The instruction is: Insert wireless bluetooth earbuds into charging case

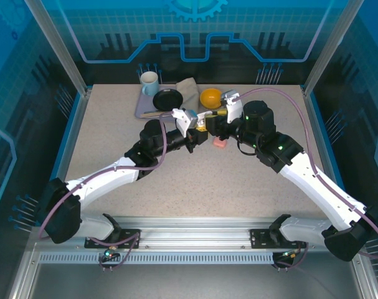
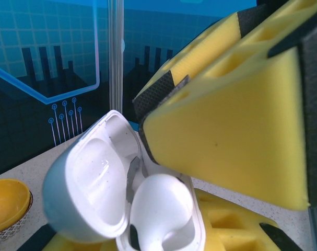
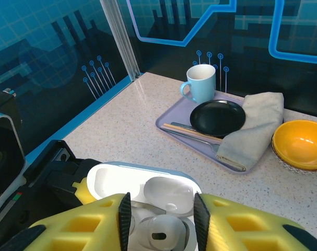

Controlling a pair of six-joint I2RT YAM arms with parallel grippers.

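Where the white earbud (image 3: 163, 232) sat low in the open charging case (image 3: 121, 180), itself clamped by the left gripper (image 1: 198, 128): right gripper (image 3: 161, 222), jaws narrowly parted astride it. Advised: widen, lift straight, avoid dragging it out.

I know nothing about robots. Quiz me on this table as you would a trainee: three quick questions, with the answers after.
1. True or false: the white case has its lid shut.
2. What colour is the bowl beside the tray? A) yellow B) green C) red
3. What pale blue thing stands on the tray by the black plate?

Key
1. False: the lid stands open.
2. A.
3. The mug.
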